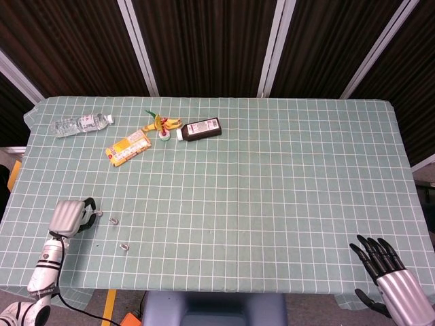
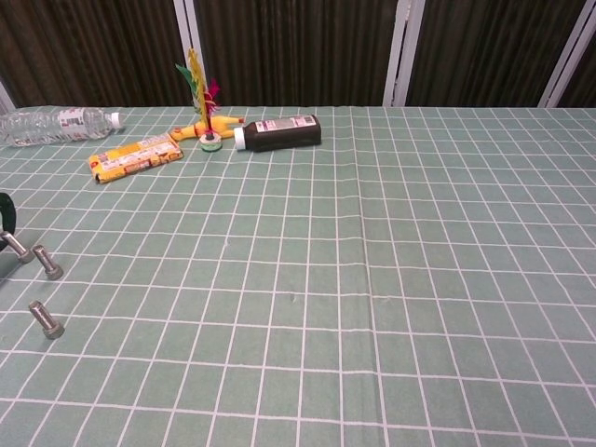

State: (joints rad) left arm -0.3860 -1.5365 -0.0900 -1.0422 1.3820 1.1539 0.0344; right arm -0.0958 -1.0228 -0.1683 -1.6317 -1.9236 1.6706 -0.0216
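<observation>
Tabletop (image 1: 272, 176) covered in a green checked cloth, filling both views.

Right robot hand (image 1: 384, 268) at the near right edge, fingers spread apart and grasping nothing; seen only from the head view.

Left robot hand (image 1: 68, 217) at the near left edge, a nearly level gripper, its two black jaws nearly closed on a bolt (image 2: 16, 246) at their tips; the chest view shows just the dark jaw tip and the bolt's shank at the frame edge.

Far left row, well apart from both hands: clear water bottle (image 1: 80, 124) on its side, dark bottle (image 1: 200, 129) with white cap lying flat, yellow snack packet (image 1: 127, 148), feathered shuttlecock (image 2: 207, 116) standing between packet and dark bottle.

Two loose bolts on the cloth: one (image 2: 47, 263) just beside the held bolt, another (image 2: 45, 319) nearer the table's front edge.
</observation>
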